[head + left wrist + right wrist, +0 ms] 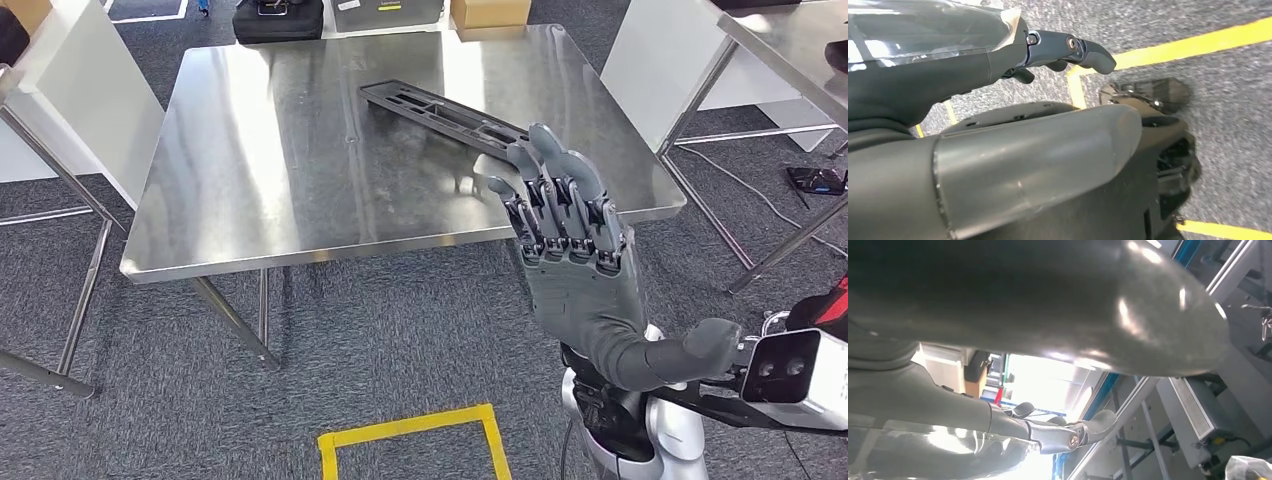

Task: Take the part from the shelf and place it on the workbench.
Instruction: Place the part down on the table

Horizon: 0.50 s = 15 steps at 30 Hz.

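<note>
A long dark flat part (440, 112) lies on the steel workbench (280, 180), running from the middle toward the near right edge. Its near end is hidden behind my right hand (575, 260), which is raised just in front of that edge with its fingers (550, 170) stretched upward and apart, holding nothing. The right wrist view shows the thick thumb (1048, 315) and the dark fingers (1073, 435) with nothing between them. My left hand (998, 125) hangs above the carpet, fingers (1073, 50) extended and empty.
Yellow floor tape (410, 430) marks a box on the grey carpet before the bench. A second steel table (790, 50) stands at the right, a white panel (90, 90) at the left. A black case (278, 18) and a cardboard box (490, 12) lie beyond the bench.
</note>
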Motion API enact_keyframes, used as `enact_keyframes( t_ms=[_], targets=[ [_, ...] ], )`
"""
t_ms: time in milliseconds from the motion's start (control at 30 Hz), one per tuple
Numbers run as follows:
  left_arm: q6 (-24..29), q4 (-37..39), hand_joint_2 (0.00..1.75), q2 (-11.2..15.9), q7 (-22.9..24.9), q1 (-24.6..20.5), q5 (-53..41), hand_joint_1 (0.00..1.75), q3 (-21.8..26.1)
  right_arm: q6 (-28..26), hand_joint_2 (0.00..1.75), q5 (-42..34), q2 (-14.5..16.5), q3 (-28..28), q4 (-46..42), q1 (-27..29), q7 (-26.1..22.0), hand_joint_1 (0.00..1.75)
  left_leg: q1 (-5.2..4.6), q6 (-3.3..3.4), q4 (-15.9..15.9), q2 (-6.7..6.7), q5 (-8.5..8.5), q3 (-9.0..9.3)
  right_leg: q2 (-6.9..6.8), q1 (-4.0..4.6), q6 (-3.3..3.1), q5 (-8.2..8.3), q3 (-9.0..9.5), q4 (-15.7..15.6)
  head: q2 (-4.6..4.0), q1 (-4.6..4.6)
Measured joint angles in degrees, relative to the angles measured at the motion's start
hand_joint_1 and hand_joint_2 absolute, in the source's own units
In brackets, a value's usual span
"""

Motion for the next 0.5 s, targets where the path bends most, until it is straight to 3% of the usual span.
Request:
enact_keyframes(
  t_ms=[67,133,167,200,233,267,300,333,400,433,467,500],
  targets=[
    [0.0,0.0,0.00,0.0,0.0,0.0,0.0,0.00,0.0,0.0,0.00,0.1,0.0,0.0,0.0,0.0,0.0,0.00,-0.16,-0.23,0.3,-0.03,1.14,-1.47,0.00,0.09,0.48,2.01,5.59,-7.2,0.00,0.00],
    [0.0,-0.1,0.00,0.0,-0.1,0.0,0.0,0.00,0.0,0.0,0.00,0.2,0.0,0.0,-0.1,0.1,0.0,0.00,-0.32,-0.70,0.4,-0.08,2.33,-2.38,0.04,0.56,-0.26,1.89,10.76,-15.2,0.00,-0.02],
    [0.0,-0.1,0.00,0.0,-0.1,0.0,0.0,0.00,0.0,0.0,0.00,0.2,0.0,0.0,-0.2,0.1,-0.1,0.00,-0.35,-0.95,0.3,-0.09,2.93,-2.60,0.08,0.82,-0.71,1.52,11.74,-17.2,0.00,-0.03],
    [0.0,-0.1,0.00,0.1,-0.1,0.0,0.0,0.00,-0.1,0.0,0.00,0.2,0.0,0.0,-0.2,0.1,-0.1,0.00,-0.37,-1.20,0.2,-0.10,3.55,-2.75,0.11,0.99,-1.11,1.64,11.76,-17.9,0.00,-0.05],
    [0.1,-0.2,0.00,0.1,-0.2,0.1,0.0,0.00,-0.1,0.0,0.00,0.2,0.0,0.0,-0.2,0.2,-0.1,0.00,-0.32,-1.45,0.1,-0.18,3.92,-3.00,0.10,0.62,-1.50,2.17,11.19,-17.7,0.00,-0.02],
    [0.1,-0.2,0.00,0.2,-0.2,0.1,0.0,0.00,-0.1,0.0,0.00,0.2,0.0,0.0,-0.2,0.2,-0.1,0.00,-0.25,-1.78,0.5,-0.31,3.38,-3.43,0.06,0.33,-1.97,2.71,10.69,-17.7,0.00,-0.05],
    [0.1,-0.3,0.00,0.3,-0.1,0.2,0.0,0.00,-0.1,0.0,0.00,0.2,0.0,0.0,-0.2,0.2,-0.1,0.00,-0.14,-2.18,1.5,-0.45,1.75,-3.99,-0.03,0.00,-2.60,3.39,10.16,-17.8,0.00,-0.10],
    [0.1,-0.3,0.00,0.3,-0.1,0.2,0.1,0.00,-0.1,0.0,0.00,0.2,0.1,0.0,-0.1,0.2,-0.1,0.00,0.07,-2.63,3.8,-0.58,-0.97,-4.79,-0.12,-0.30,-3.10,4.13,9.53,-17.8,0.00,-0.13],
    [0.1,-0.3,0.00,0.3,-0.1,0.3,0.1,0.00,-0.3,0.0,0.00,0.2,0.1,0.0,-0.1,0.2,-0.1,0.00,0.61,-3.53,11.1,-0.67,-6.86,-6.41,-0.23,-0.19,-3.54,5.56,7.90,-17.6,0.00,-0.21],
    [0.1,-0.3,0.00,0.3,-0.2,0.3,0.2,0.00,-0.3,0.0,0.00,0.2,0.1,0.0,-0.1,0.2,-0.1,0.00,0.89,-3.89,14.5,-0.66,-8.32,-6.88,-0.26,-0.18,-3.47,6.23,6.96,-17.5,0.00,-0.22],
    [0.1,-0.3,0.00,0.3,-0.2,0.3,0.2,0.00,-0.3,0.0,0.00,0.2,0.1,0.0,-0.1,0.2,-0.1,0.00,1.15,-4.19,16.5,-0.66,-8.33,-6.69,-0.28,-0.22,-3.29,6.83,6.01,-17.3,0.00,-0.23],
    [0.1,-0.3,0.00,0.3,-0.2,0.3,0.2,0.00,-0.3,0.0,0.00,0.2,0.1,0.0,-0.1,0.3,-0.1,0.00,1.43,-4.43,16.6,-0.65,-7.14,-5.58,-0.30,-0.33,-3.05,7.38,5.00,-17.1,0.00,-0.23]
  ],
)
